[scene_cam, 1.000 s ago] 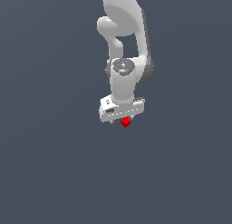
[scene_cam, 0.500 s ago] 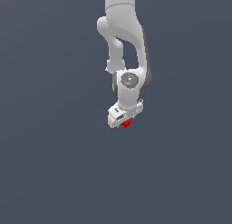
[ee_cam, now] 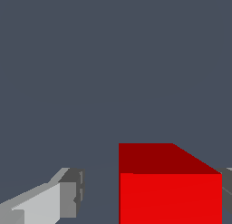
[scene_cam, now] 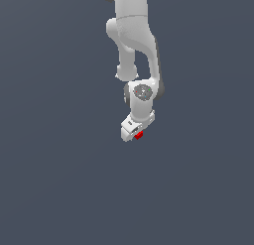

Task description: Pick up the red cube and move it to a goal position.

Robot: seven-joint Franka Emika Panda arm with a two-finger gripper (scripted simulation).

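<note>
Hanging Over the Red Cube With Jaws Apart

Reaching down from the top edge of the exterior view, a little right of centre, the white arm [scene_cam: 133, 35] bends through a round wrist joint [scene_cam: 143, 92] and ends just below the middle of the frame. At its tip the gripper [scene_cam: 135, 135] tilts toward the exterior view's left. The red cube [scene_cam: 139, 135] shows as a small bright patch at the gripper's lower edge, on the side toward the exterior view's right, partly hidden by the white body. Plain grey-blue ground [scene_cam: 49, 189] fills everything else. This view does not show whether the cube rests on the ground or is lifted off it.

In the wrist view the red cube [ee_cam: 170, 198] sits large between the two fingers. One pale grey finger [ee_cam: 45, 202] stands clear of it, with a strip of ground visible between its pad and the cube's face. The other finger [ee_cam: 226, 189] shows only as a sliver, right against the opposite face. The jaws are therefore spread wider than the cube, not pinching it.
</note>
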